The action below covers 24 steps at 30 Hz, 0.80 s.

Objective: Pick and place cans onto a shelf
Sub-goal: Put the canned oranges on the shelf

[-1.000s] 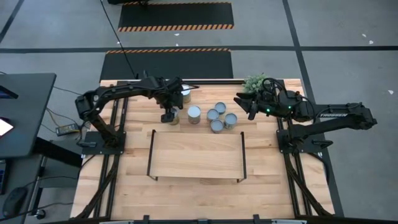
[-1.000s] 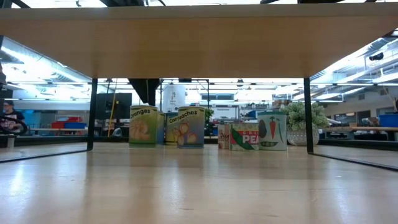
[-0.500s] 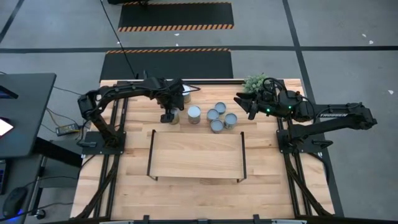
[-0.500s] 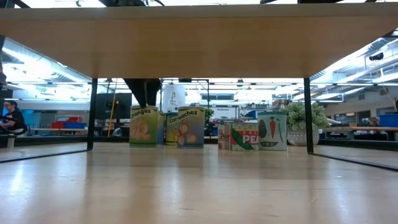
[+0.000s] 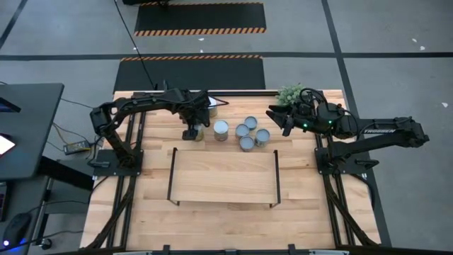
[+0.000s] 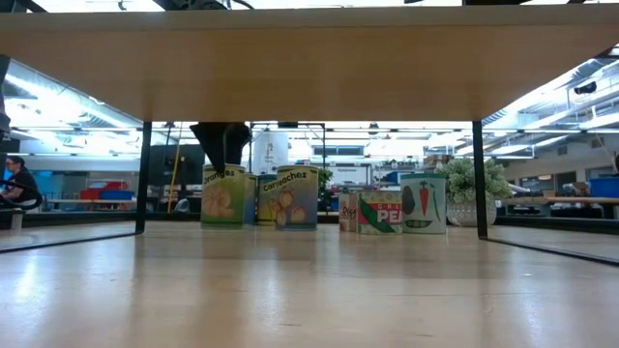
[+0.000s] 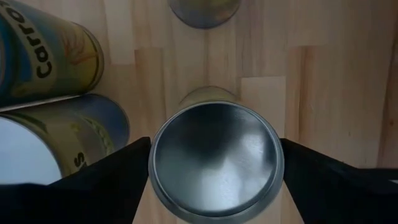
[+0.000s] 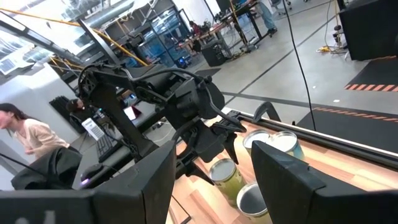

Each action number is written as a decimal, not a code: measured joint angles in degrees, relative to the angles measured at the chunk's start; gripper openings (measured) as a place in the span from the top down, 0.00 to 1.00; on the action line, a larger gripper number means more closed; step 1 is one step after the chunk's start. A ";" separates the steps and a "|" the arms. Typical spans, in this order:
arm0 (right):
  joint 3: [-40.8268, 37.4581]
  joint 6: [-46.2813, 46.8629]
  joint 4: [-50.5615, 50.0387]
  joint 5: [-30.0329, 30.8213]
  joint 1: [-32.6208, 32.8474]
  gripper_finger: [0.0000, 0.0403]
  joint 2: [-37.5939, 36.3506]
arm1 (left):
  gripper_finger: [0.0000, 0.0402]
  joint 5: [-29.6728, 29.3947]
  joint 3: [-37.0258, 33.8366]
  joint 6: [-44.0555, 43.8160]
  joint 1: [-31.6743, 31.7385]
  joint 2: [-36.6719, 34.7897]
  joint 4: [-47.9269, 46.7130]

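Several labelled cans stand in a cluster [image 5: 244, 133] on the tabletop behind the shelf [image 5: 223, 176], whose board spans the top of the low view [image 6: 309, 58]. My left gripper [image 5: 191, 132] points down over the leftmost can, the one with oranges on its label [image 6: 222, 196]. It is open, one finger on each side of the can's silvery top [image 7: 216, 162]. My right gripper [image 5: 273, 117] hangs level in the air at the far right, open [image 8: 211, 186], with nothing between its fingers. My left gripper's fingers [image 7: 118, 171] come from above, pointing down, and flank the rim of the oranges can's top [image 7: 155, 168]. I cannot tell whether they touch it. The can stands upright on the table.
A carrots can [image 6: 290, 198] and another can [image 7: 62, 143] stand close beside the oranges can. A small green plant [image 5: 289, 94] sits at the far right, near my right gripper. The shelf's black rails [image 6: 145, 179] stand in front of the cans.
My left gripper has sunk a little over the oranges can, partly covering it in the high view.
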 joint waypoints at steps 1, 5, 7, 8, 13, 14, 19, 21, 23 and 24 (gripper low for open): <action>0.00 0.00 0.00 0.00 0.00 0.46 0.00 | 0.16 0.01 0.05 0.05 0.00 0.24 0.03; 0.00 0.00 0.03 -0.02 0.00 0.46 0.00 | 0.16 0.06 0.07 0.63 0.00 0.37 -0.10; 0.00 0.00 0.04 -0.02 0.00 0.46 0.00 | 0.16 -0.02 0.07 0.79 0.00 0.39 -0.11; 0.00 0.00 0.06 -0.02 0.00 0.46 0.00 | 0.16 -0.12 0.07 0.78 0.00 0.39 -0.15; 0.00 0.00 0.15 -0.04 0.00 0.46 0.00 | 0.17 -1.02 1.68 0.60 -0.04 0.81 -2.25; 0.00 0.00 0.15 -0.04 0.00 0.46 0.00 | 0.18 -1.16 2.15 0.59 -0.02 0.89 -2.83; 0.00 0.00 0.23 -0.04 0.00 0.46 0.00 | 0.19 -1.16 4.44 0.71 0.02 0.78 -3.12; 0.00 0.00 0.37 -0.04 0.00 0.46 0.00 | 0.19 -1.14 4.97 0.71 0.02 0.78 -3.59; 0.00 0.00 0.37 -0.06 0.00 0.46 0.00 | 0.19 -1.09 5.90 0.68 0.00 0.78 -4.36; 0.00 0.00 0.37 -0.07 0.00 0.46 0.00 | 0.19 -1.06 6.45 0.58 0.00 0.78 -5.38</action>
